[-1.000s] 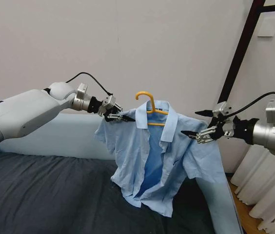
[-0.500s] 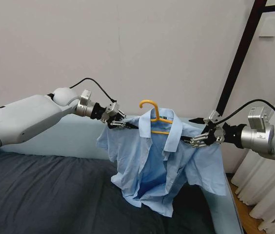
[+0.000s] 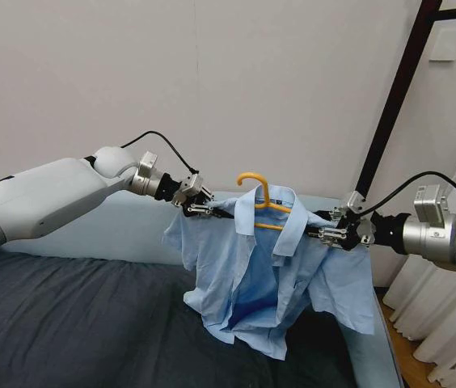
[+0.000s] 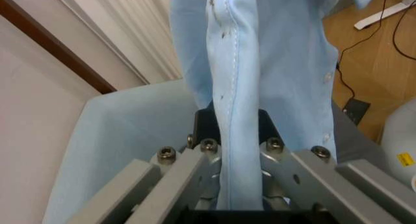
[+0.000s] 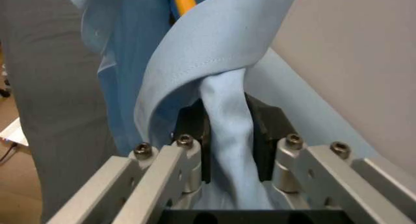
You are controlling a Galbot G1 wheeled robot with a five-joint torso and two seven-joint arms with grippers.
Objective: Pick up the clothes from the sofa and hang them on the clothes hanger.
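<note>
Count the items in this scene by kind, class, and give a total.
shirt: 1
hanger: 1
sofa: 1
end effectors: 2, the left end effector and the right end effector, both clamped on the shirt
total: 5

Light-blue sofa (image 3: 90, 234), dark seat cushion (image 3: 66, 323)

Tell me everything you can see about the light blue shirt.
The light blue shirt is short-sleeved and collared, of thin woven-looking cloth, its front hanging open. It sits on a yellow hanger whose hook rises above the collar. The left gripper pinches one shoulder and the right gripper the other, holding it spread in the air. Its hem droops in loose folds toward the dark sofa.
</note>
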